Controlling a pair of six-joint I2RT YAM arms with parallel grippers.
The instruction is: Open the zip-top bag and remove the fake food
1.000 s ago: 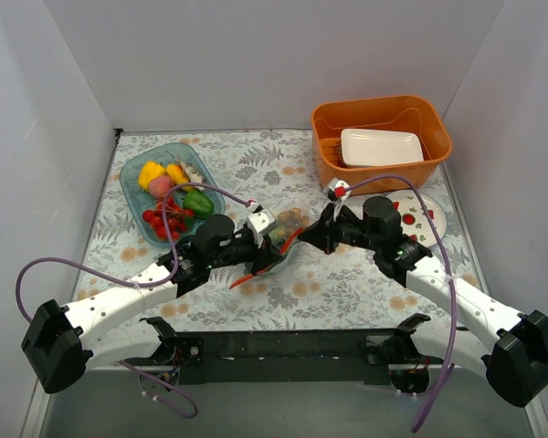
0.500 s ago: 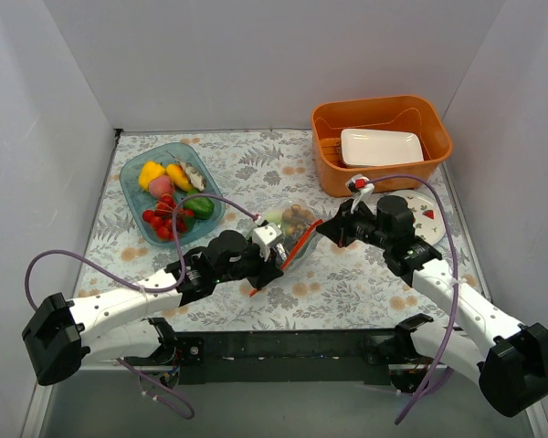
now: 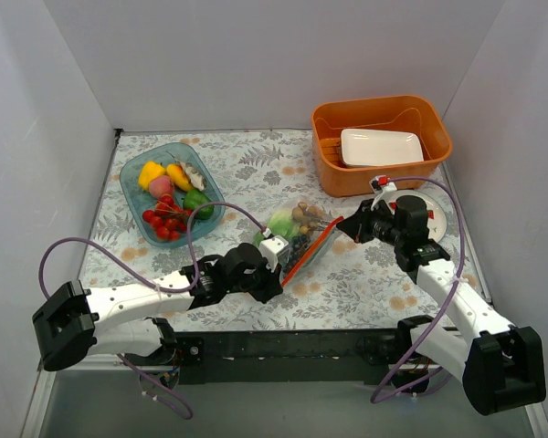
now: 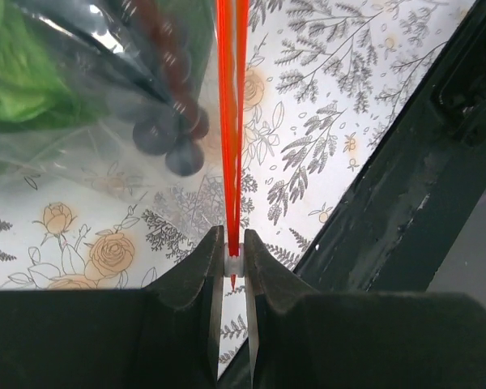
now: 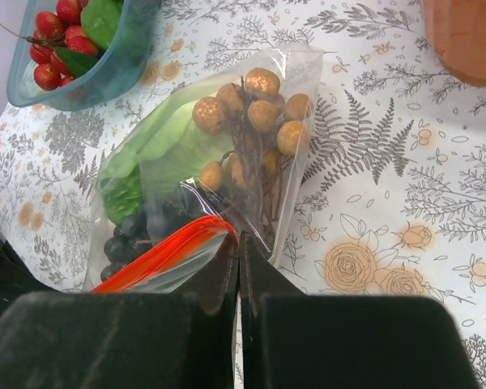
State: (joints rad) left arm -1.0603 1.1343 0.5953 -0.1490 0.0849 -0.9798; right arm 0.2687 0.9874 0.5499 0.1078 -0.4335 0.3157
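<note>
The zip-top bag (image 3: 290,234) lies on the flowered cloth between my arms, its red-orange zip strip (image 3: 309,249) pulled taut on a diagonal. Inside it I see fake food: light-green lettuce (image 5: 150,150), a brown cluster (image 5: 251,113) and dark round pieces (image 5: 121,243). My left gripper (image 3: 279,272) is shut on the small white slider (image 4: 234,261) at the strip's near end. Its fingers (image 4: 204,275) pinch the slider from both sides. My right gripper (image 3: 344,226) is shut on the bag's edge at the strip's far end (image 5: 227,229).
A blue-green tray (image 3: 139,208) at the left holds a yellow pepper, red cherry tomatoes and a green pepper. An orange basket (image 3: 329,169) with a white dish stands at the back right. A patterned plate (image 3: 434,219) lies under my right arm. The black base rail (image 4: 405,186) runs close beside the left gripper.
The right gripper has shifted to the right. The left gripper has drawn toward the near edge, and the red strip now stretches straight between the two grippers.
</note>
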